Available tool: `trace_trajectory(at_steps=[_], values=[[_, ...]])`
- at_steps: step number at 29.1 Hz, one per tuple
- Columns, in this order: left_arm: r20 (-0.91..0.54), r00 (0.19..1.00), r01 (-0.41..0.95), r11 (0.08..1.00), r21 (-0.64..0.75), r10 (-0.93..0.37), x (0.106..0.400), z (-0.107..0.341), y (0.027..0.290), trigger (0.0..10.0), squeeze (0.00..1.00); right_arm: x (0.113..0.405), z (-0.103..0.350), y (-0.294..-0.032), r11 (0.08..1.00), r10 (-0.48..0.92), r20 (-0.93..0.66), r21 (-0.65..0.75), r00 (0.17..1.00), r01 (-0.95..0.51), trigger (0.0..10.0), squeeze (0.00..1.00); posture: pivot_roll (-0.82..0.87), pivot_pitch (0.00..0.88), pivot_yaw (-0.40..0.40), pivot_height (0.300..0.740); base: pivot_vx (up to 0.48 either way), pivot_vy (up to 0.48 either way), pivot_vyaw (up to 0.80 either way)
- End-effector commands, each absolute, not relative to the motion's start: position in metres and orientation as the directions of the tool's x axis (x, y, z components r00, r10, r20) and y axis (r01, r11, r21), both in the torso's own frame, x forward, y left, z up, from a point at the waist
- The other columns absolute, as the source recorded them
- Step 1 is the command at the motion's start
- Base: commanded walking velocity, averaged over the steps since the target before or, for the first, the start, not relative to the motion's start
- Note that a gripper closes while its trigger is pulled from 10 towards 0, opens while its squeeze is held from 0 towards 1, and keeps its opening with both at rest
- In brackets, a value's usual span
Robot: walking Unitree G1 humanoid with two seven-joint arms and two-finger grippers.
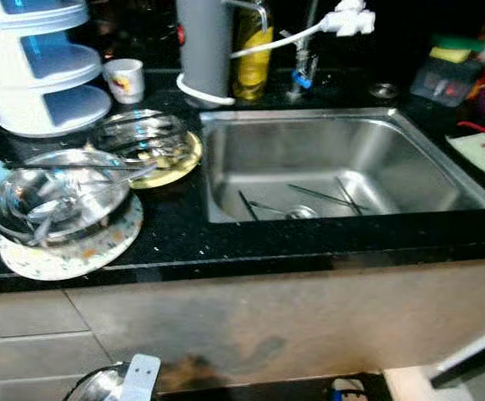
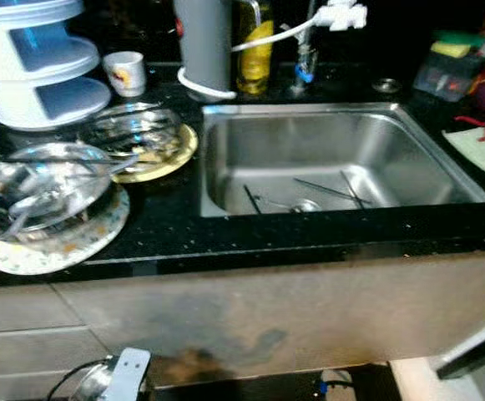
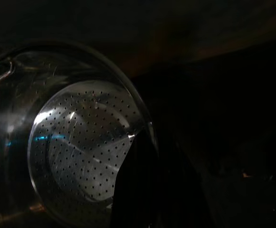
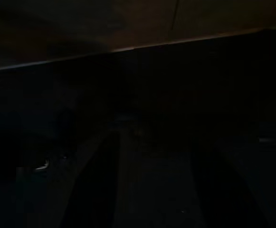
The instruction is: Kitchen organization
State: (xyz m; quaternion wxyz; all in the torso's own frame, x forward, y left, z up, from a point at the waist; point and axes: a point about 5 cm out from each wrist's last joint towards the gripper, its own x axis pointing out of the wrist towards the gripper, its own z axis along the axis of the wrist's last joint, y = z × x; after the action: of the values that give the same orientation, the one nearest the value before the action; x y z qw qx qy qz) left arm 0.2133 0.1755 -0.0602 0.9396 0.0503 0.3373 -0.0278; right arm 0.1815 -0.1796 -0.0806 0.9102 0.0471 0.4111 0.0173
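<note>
Left end effector (image 3: 138, 190) closed on perforated steel colander (image 3: 80, 156), low before counter (image 1: 250, 242).

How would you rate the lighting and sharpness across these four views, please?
Left eye view: slightly soft, with glare on the steel sink and on the steel bowls set on plates. Right eye view: much the same softness and glare. Left wrist view: dark, with a perforated steel strainer catching some light. Right wrist view: nearly black, so little can be made out.
</note>
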Motion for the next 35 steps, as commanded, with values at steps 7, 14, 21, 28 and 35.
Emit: trace_trajectory(at_steps=[7, 14, 21, 28, 35], values=[[-0.650, 0.760, 0.057, 0.997, 0.055, -0.008, 0.2093, -0.0629, 0.1767, 10.0, 0.00, 0.1744, -0.0838, -0.1830, 0.996, 0.064, -0.765, 0.091, 0.641, 0.009, 10.0, 0.00, -0.10, 0.181, -0.037, 0.740, 0.000, -0.356, 0.00], [-0.650, 0.760, -0.012, 1.000, -0.007, 0.004, 0.2112, -0.0620, 0.1791, 10.0, 0.00, 0.1751, -0.0836, -0.1824, 0.996, 0.067, -0.764, 0.093, 0.642, 0.007, 10.0, 0.00, -0.09, 0.181, -0.037, 0.740, 0.000, 0.274, 0.00], [-0.644, 0.765, -0.008, 1.000, 0.001, 0.007, 0.2107, -0.0616, 0.1806, 10.0, 0.00, 0.1740, -0.0840, -0.1821, 0.996, 0.067, -0.764, 0.094, 0.641, 0.007, 10.0, 0.00, -0.09, 0.177, -0.034, 0.740, 0.000, 0.480, 0.00], [-0.638, 0.770, 0.013, 1.000, 0.022, 0.004, 0.2121, -0.0604, 0.1804, 10.0, 0.00, 0.1741, -0.0842, -0.1813, 0.996, 0.067, -0.765, 0.094, 0.641, 0.008, 10.0, 0.00, -0.09, 0.168, -0.031, 0.740, 0.000, 0.000, 0.00], [-0.629, 0.777, 0.067, 0.995, 0.075, -0.005, 0.2164, -0.0579, 0.1787, 10.0, 0.00, 0.1755, -0.0836, -0.1813, 0.996, 0.066, -0.762, 0.093, 0.644, 0.009, 10.0, 0.00, -0.09, 0.160, -0.029, 0.740, 0.000, 0.000, 0.00]])
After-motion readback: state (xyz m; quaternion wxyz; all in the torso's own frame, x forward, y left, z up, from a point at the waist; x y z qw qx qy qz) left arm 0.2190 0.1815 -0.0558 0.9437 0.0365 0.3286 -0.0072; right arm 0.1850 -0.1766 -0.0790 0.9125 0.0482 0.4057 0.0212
